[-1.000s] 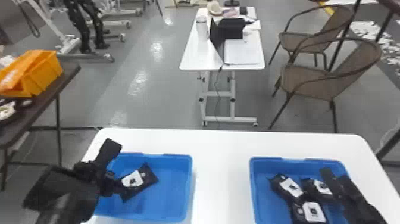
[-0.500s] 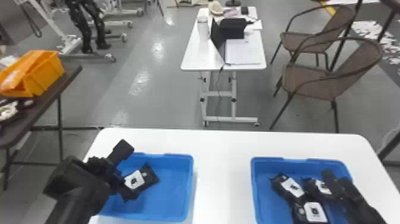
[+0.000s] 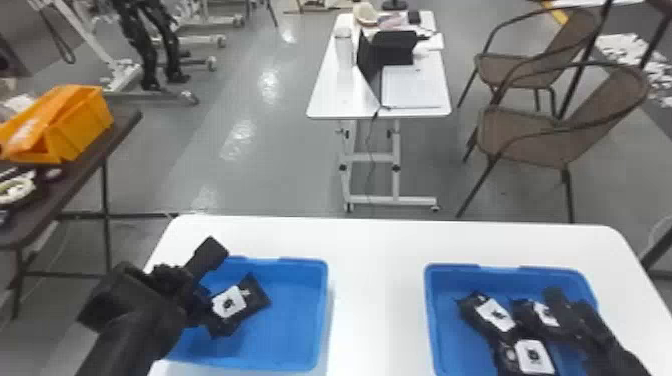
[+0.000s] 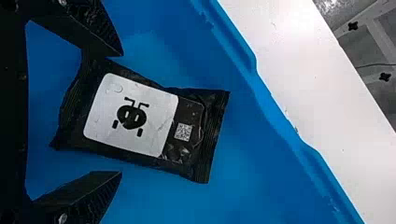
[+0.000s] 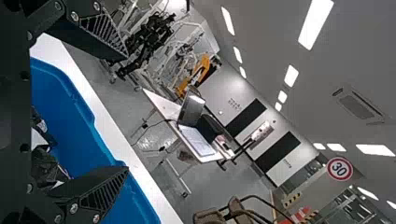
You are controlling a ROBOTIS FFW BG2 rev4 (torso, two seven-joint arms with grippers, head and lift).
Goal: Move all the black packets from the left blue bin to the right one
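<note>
One black packet (image 3: 232, 302) with a white label lies in the left blue bin (image 3: 322, 312). My left gripper (image 3: 200, 285) is over that bin's left part. In the left wrist view, the left gripper (image 4: 121, 113) is open, and the near part of the packet (image 4: 133, 116) lies between its fingers' lines, not gripped. The right blue bin (image 3: 433, 320) holds several black packets (image 3: 532, 356), bunched together. My right gripper (image 3: 570, 312) is parked above that bin's right side; in the right wrist view the right gripper (image 5: 127, 112) stands open, holding nothing.
Both bins sit on a white table (image 3: 375, 290), with bare tabletop between them. Beyond are a small white desk (image 3: 345, 95) with a laptop, and brown chairs (image 3: 540, 135). At the left, a dark table carries an orange crate (image 3: 82, 125).
My left arm has shifted rightward over the left bin, toward the packet. The packets and the right arm look unmoved.
</note>
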